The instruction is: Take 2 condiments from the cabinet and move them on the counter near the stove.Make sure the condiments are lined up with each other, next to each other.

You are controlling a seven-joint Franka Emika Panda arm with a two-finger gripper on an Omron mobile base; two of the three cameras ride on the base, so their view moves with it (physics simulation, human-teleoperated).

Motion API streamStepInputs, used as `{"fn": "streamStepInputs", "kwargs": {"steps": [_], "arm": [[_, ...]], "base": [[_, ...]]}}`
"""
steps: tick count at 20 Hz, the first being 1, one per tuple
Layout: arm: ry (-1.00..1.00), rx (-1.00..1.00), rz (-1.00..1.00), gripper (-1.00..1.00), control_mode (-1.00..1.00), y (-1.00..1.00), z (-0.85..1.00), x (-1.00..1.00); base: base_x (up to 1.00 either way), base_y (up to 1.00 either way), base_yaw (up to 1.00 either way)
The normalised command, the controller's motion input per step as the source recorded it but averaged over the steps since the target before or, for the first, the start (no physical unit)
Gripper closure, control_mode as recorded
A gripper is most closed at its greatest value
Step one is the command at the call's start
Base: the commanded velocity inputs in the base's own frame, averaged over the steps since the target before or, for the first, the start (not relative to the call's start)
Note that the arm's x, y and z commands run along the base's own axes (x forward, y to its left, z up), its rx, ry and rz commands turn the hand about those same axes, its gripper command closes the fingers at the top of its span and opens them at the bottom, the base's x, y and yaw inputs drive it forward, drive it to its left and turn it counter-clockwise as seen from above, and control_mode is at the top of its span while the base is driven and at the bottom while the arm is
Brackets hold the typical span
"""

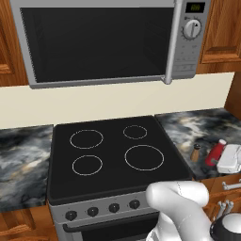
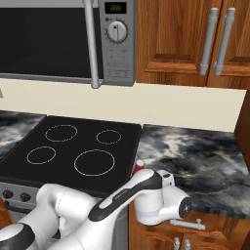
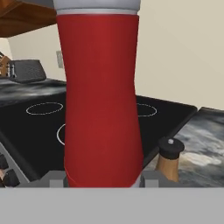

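- Shaker [image 1: 195,153] stood on the tabletop [image 1: 197,124] beside the stove [image 1: 108,155]: done.
- End effector [image 1: 225,157] grasped the bottle [image 1: 215,152]; setting it alongside remained.

shaker [image 1: 195,153] beside bottle [image 1: 215,152], on counter [image 1: 197,124]

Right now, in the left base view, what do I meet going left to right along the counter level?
Left stretch of counter → stove → tan-brown shaker → red bottle → the hand, closed on the red bottle.
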Motion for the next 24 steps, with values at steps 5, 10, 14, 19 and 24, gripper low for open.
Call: {"fn": "streamStepInputs", "kwargs": {"steps": [5,10,14,19,24], "arm": [[0.01,0.0,0.0,1.0,-1.0,-0.01,-0.12,0.02],[0.0,0.0,0.0,1.0,-1.0,-0.04,-0.19,0.15],[0.0,0.0,0.0,1.0,-1.0,-0.04,-0.16,0.22],[0.0,0.0,0.0,1.0,-1.0,-0.08,-0.17,0.21],[0.0,0.0,0.0,1.0,-1.0,-0.12,-0.22,0.21]], "base": [[0.0,0.0,0.0],[0.0,0.0,0.0],[0.0,0.0,0.0],[0.0,0.0,0.0],[0.0,0.0,0.0]]}}
